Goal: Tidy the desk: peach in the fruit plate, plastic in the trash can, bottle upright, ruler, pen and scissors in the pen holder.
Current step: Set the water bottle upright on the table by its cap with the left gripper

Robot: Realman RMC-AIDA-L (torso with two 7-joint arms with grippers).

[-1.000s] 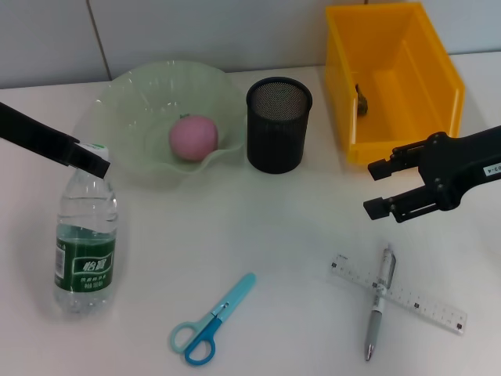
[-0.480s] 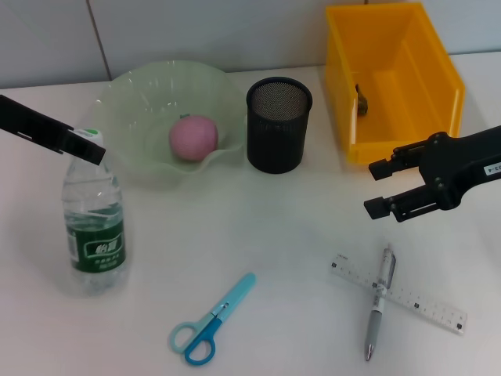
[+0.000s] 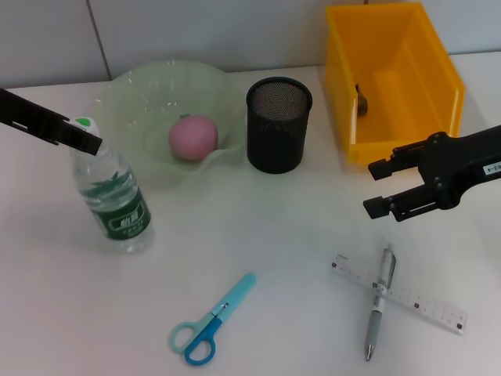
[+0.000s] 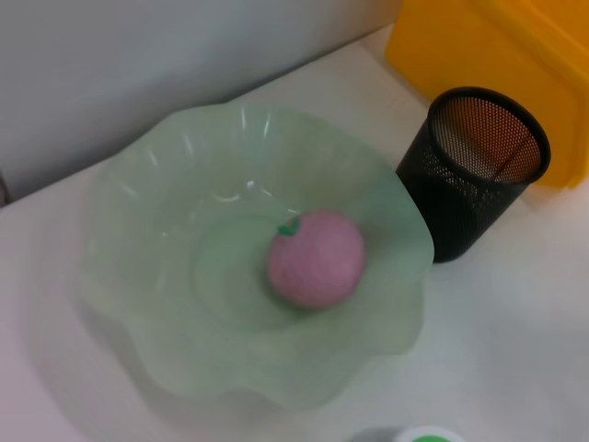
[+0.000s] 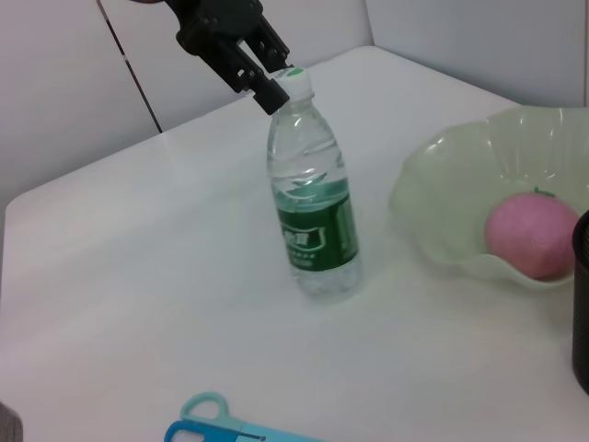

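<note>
A: Left gripper (image 3: 88, 139) is at the left edge of the head view, clamped on the cap of the bottle (image 3: 113, 197), and the bottle leans with its base toward the centre. It isn't fully upright yet.

B: Holding it by the cap makes sense: the grip is at the top, so the base can pivot on the desk (image 3: 258, 235) and settle flat.

A: Right gripper (image 3: 379, 188) hovers at the right of the frame, fingers apart and holding nothing, just below the yellow bin (image 3: 450, 86).

B: It is parked at mid-right, above where the pen (image 3: 379, 298) lies crossed over the ruler (image 3: 407, 296). That looks handy for a later pick.

A: The peach (image 3: 193, 137) already sits in the green fruit plate (image 3: 133, 102), upper left of centre. The mesh pen holder (image 3: 279, 124) beside it looks empty.

B: The scissors (image 3: 210, 323) lie flat at bottom centre. There's a dark scrap inside the bin, but what it is can't be told.

A: So the bottle is the step in hand, and the stationery is all still out.
</note>
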